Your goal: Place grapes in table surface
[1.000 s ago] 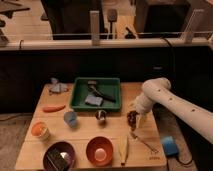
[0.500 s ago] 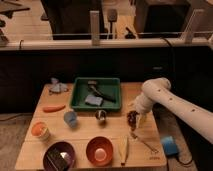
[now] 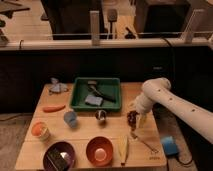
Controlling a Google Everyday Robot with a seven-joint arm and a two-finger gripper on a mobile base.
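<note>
The grapes [image 3: 132, 118] are a small dark reddish-purple cluster below my gripper [image 3: 136, 119], at the right part of the light wooden table surface [image 3: 82, 131]. The gripper hangs down from my white arm [image 3: 172, 107], which comes in from the right, and it is open above the grapes. I cannot tell whether the cluster touches the wood.
A green tray [image 3: 79, 103] with a few items stands at the back middle. A small metal cup [image 3: 100, 115], a blue cup [image 3: 70, 118], an orange cup [image 3: 40, 130], a purple bowl [image 3: 59, 156], an orange bowl [image 3: 98, 150], a carrot [image 3: 53, 108] and a blue sponge [image 3: 169, 145] lie around.
</note>
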